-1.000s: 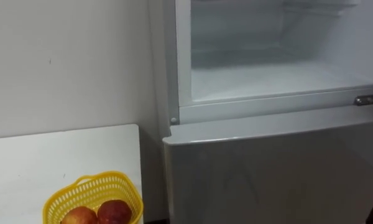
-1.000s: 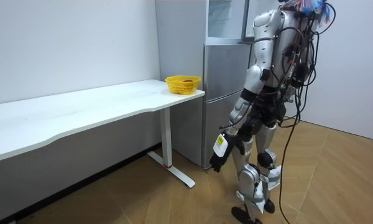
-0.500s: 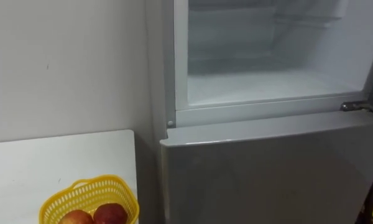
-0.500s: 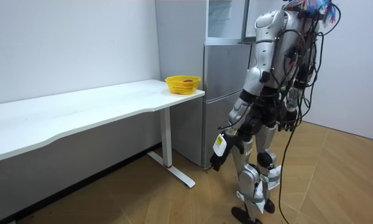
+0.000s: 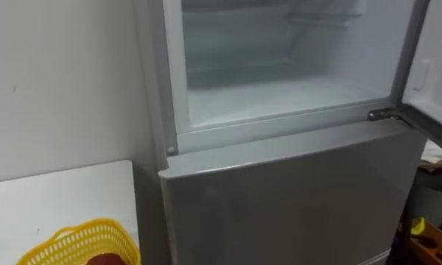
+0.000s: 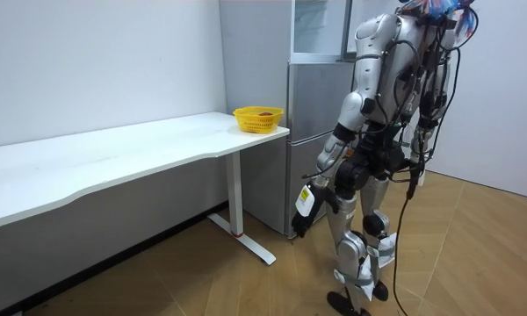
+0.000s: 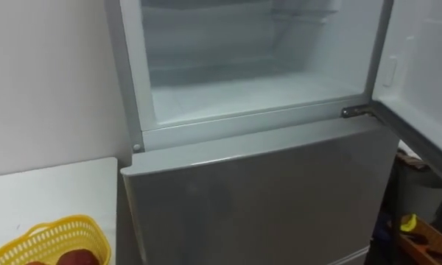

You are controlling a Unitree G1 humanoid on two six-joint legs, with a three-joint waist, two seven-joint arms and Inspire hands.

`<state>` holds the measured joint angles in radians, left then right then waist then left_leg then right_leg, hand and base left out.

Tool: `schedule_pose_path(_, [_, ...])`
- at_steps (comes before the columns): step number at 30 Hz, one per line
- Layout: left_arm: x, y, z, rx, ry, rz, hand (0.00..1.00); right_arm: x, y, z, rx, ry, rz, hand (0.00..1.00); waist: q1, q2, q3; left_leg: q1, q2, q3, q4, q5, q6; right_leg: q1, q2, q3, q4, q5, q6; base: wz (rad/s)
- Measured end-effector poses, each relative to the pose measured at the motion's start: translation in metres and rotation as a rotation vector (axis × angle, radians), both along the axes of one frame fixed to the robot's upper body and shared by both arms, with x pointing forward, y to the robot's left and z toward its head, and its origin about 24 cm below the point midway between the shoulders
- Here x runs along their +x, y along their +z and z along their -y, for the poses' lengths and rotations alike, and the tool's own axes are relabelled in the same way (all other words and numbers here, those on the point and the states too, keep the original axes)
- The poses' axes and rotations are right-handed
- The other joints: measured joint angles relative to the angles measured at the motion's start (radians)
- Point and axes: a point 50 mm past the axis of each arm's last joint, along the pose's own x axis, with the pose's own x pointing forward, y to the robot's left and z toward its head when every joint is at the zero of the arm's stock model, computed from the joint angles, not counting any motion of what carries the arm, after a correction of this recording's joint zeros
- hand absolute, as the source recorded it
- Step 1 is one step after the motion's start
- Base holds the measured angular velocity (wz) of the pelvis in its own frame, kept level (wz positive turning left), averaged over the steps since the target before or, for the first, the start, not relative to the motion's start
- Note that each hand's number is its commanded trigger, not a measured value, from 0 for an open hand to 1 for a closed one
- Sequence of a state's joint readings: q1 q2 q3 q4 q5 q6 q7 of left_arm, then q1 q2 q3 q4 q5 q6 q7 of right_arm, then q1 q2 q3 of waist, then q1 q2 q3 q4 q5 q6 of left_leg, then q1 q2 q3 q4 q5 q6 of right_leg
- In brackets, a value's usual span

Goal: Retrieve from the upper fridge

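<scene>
You're looking at the fridge (image 6: 312,123) head-on, robot standing right in front of it, table (image 5: 51,199) on its left.

Upper compartment (image 5: 280,88): open, white liner, pale floor and back wall, grey frame round it. The opening faces the robot and its long axis runs left-right. The upper door (image 5: 435,66) is swung out to the robot's right, with the metal hinge (image 5: 383,115) at the lower right corner of the opening. There's a small pale patch on the door's inner face, but I can't make out any print on it. Lower door (image 5: 295,199): grey, shut.

The yellow basket (image 7: 48,239) sits on the table's near corner, just beside the fridge, and is cut off by the frame edge. There's a red fruit (image 7: 77,257) inside it. It looks rounded, but too little shows to give an axis.

The left hand (image 6: 302,215) hangs low by the thigh, well apart from the fridge and basket. You can't tell from the room view whether it's spread or curled.
</scene>
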<state>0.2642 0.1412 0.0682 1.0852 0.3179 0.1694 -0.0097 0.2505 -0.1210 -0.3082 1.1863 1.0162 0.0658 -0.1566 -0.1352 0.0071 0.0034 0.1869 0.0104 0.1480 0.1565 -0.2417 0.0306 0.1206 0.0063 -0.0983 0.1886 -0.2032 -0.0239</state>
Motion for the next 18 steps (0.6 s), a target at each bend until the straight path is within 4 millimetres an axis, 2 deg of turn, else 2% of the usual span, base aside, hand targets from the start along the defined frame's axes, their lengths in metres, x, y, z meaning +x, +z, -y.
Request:
schedule_pose_path(2, [0.0, 0.0, 0.0, 0.002, 0.009, 0.003, 0.0, 0.001, 0.0, 0.001, 0.007, -0.099, 0.032, 0.0, -0.003, -0.002, -0.0005, 0.003, 0.001, 0.009, 0.0, 0.0, 0.0, 0.0, 0.002, 0.011, 0.0, 0.0, 0.0, -0.14])
schedule_pose_path(3, [0.0, 0.0, 0.0, 0.001, 0.009, 0.004, 0.0, 0.004, 0.0, 0.002, 0.01, -0.178, 0.062, 0.0, -0.012, -0.01, -0.0033, 0.002, 0.001, 0.008, 0.0, 0.0, 0.0, -0.001, 0.001, 0.007, 0.001, 0.0, 0.0, -0.03])
schedule_pose_path(4, [0.0, 0.0, 0.0, 0.002, 0.009, 0.004, 0.0, 0.006, 0.0, 0.003, 0.012, -0.22, 0.078, 0.0, -0.021, -0.011, -0.0028, 0.001, 0.0, 0.007, 0.0, 0.0, 0.0, -0.001, 0.0, 0.005, 0.001, 0.0, 0.0, 0.05])
schedule_pose_path(6, [0.0, 0.001, -0.001, 0.004, 0.008, 0.003, 0.0, 0.016, 0.001, 0.006, 0.022, -0.358, 0.148, 0.0, -0.032, -0.019, -0.0032, 0.001, 0.0, 0.011, 0.0, 0.0, 0.0, -0.002, 0.0, 0.005, 0.001, -0.001, 0.001, 0.0])
schedule_pose_path(10, [0.008, 0.003, -0.007, 0.019, 0.014, 0.04, 0.0, 0.034, 0.003, 0.013, 0.025, -0.511, 0.235, 0.0, -0.031, -0.034, -0.002, -0.002, 0.001, 0.016, -0.004, 0.0, 0.0, -0.01, 0.004, 0.014, 0.002, 0.0, 0.001, -0.03])
schedule_pose_path(14, [0.01, 0.006, -0.014, 0.043, 0.021, 0.059, 0.0, 0.06, 0.013, 0.034, -0.01, -0.591, 0.341, 0.0, -0.038, -0.04, -0.0018, -0.007, -0.002, 0.02, -0.005, 0.0, 0.0, -0.016, 0.008, 0.018, 0.001, 0.002, 0.002, -0.04])
schedule_pose_path(15, [0.012, 0.008, -0.016, 0.051, 0.023, 0.078, 0.0, 0.07, 0.018, 0.042, -0.022, -0.6, 0.38, 0.0, -0.05, -0.04, -0.0019, -0.011, -0.002, 0.021, -0.005, 0.0, 0.0, -0.019, 0.008, 0.016, 0.0, 0.002, 0.003, 0.0])
schedule_pose_path(18, [0.009, 0.011, -0.021, 0.071, 0.05, 0.086, 0.0, 0.088, 0.031, 0.063, -0.06, -0.65, 0.474, 0.0, -0.056, -0.047, -0.0065, -0.013, -0.003, 0.029, -0.004, 0.0, 0.0, -0.021, 0.007, 0.016, -0.001, 0.002, 0.003, -0.03])
